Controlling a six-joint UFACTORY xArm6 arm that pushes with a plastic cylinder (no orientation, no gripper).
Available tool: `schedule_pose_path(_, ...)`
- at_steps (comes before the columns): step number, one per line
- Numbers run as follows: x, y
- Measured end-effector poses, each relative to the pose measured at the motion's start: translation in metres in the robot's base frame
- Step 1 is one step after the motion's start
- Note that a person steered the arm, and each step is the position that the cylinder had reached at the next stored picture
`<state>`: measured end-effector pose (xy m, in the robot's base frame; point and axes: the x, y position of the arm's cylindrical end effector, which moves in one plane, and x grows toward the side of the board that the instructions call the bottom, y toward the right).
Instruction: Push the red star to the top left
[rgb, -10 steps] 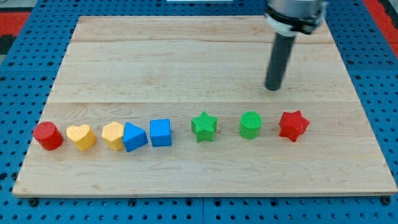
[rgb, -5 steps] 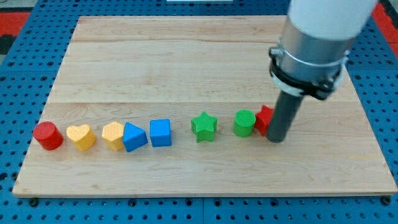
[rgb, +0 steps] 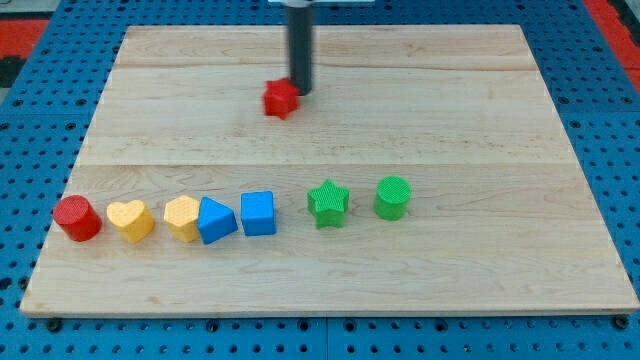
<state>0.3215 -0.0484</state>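
The red star (rgb: 281, 99) lies on the upper middle of the wooden board (rgb: 480, 120), a little left of centre. My tip (rgb: 300, 92) stands right against the star's right side, touching it. The dark rod rises from there to the view's top edge.
A row of blocks runs along the lower part of the board: a red cylinder (rgb: 76, 218), a yellow heart (rgb: 131, 220), a yellow block (rgb: 182, 217), a blue triangle (rgb: 216, 220), a blue cube (rgb: 258, 213), a green star (rgb: 328, 203) and a green cylinder (rgb: 393, 198).
My tip came down to the red star's right side at the row's right end, nudged it against the green cylinder, then pushed it up and left to the upper middle.
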Motion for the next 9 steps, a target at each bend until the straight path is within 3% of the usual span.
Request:
schedule_pose_path(1, 0.011, 0.023)
schedule_pose_path(2, 0.034, -0.006)
schedule_pose_path(4, -0.015, -0.093)
schedule_pose_path(5, -0.010, -0.080)
schedule_pose_path(6, 0.013, -0.106)
schedule_pose_path(7, -0.004, -0.126)
schedule_pose_path(8, -0.050, -0.128)
schedule_pose_path(9, -0.054, -0.104)
